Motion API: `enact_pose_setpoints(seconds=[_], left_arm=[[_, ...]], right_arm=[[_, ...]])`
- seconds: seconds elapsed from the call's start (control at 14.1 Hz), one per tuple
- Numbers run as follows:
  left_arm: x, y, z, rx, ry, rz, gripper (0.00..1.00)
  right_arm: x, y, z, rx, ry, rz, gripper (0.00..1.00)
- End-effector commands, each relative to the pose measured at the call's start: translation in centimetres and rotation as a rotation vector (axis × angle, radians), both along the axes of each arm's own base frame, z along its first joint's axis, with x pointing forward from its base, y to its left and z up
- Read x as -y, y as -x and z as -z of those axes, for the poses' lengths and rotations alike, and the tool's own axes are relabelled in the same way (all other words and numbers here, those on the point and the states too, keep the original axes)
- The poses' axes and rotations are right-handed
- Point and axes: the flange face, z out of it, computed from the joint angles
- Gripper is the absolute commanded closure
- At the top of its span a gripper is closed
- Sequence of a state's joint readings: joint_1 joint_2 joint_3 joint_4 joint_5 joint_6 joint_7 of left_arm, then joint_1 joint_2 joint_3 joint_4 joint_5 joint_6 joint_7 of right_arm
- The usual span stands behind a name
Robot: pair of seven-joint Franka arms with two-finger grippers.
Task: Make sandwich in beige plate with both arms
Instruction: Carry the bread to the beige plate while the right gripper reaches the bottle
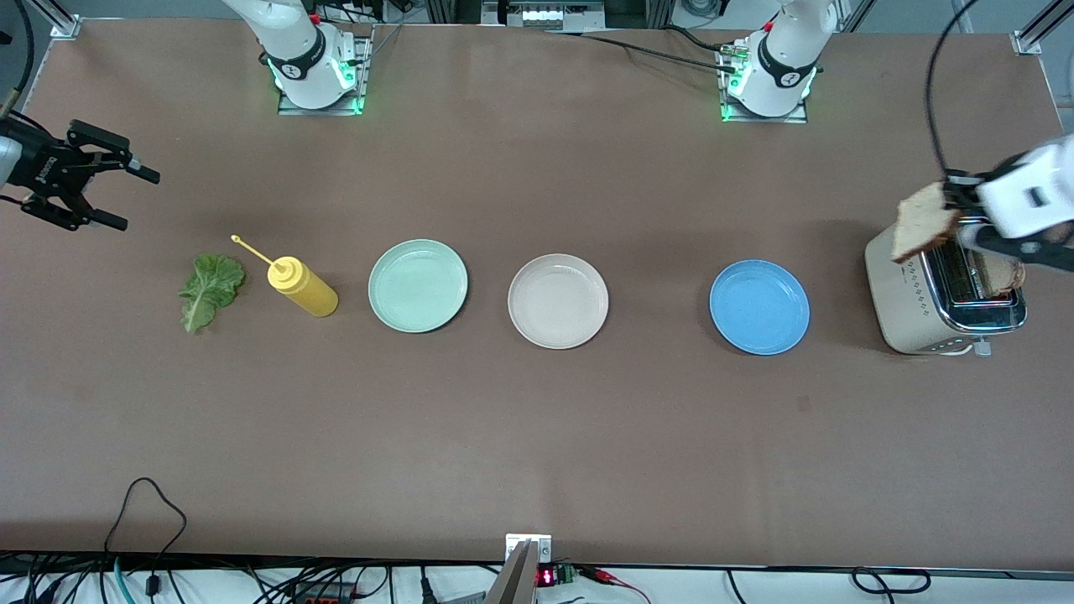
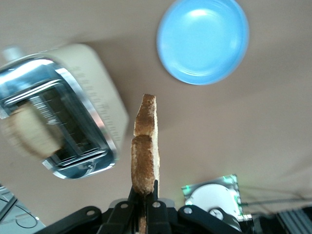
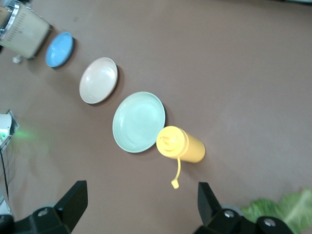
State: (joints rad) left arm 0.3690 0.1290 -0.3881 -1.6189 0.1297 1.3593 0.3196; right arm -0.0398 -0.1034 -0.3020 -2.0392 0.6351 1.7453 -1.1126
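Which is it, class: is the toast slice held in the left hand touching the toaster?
Apart. The left wrist view shows the toast slice, pinched in the left hand, with bare table between it and the toaster.

Two glossy white arms (image 1: 302, 50) with black joint bands, black cables, green-lit bases and black end effectors.

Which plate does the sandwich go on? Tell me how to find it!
Look at the row of three plates across the middle of the table. The beige plate is the middle one, between the mint-green plate and the blue plate. It is the only pale, off-white one.
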Motion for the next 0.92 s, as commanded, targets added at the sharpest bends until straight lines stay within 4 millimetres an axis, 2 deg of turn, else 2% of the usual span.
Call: enact_pose_setpoints(seconds=[0.0,0.21,0.35,0.42,0.5,0.71,0.85], left_arm=[[4.5,-1.3,3.8,-0.097,0.125,-0.036,0.99],[8.5,-2.4,7.4,-0.201,0.391,-0.170,0.99],[10.2,-3.6,9.8,-0.235,0.583,-0.233,0.99],[10.9,-4.3,10.5,-0.222,0.643,-0.257,0.99],[12.6,-4.7,11.1,-0.225,0.697,-0.270,1.00],[17.0,-5.1,14.2,-0.237,0.870,-0.337,1.00],[20.3,-4.6,18.1,-0.161,0.916,-0.277,1.00]], right_arm=[[1.5,0.3,3.7,0.115,-0.101,-0.053,0.00],[3.7,-0.8,9.3,0.303,-0.200,-0.153,0.00],[4.3,-1.3,13.5,0.397,-0.254,-0.201,0.00],[4.3,-1.4,15.4,0.430,-0.300,-0.219,0.00],[4.2,-1.4,17.9,0.470,-0.353,-0.233,0.00],[3.5,-1.4,23.6,0.552,-0.442,-0.267,0.00],[3.0,-1.3,26.7,0.592,-0.496,-0.283,0.00]])
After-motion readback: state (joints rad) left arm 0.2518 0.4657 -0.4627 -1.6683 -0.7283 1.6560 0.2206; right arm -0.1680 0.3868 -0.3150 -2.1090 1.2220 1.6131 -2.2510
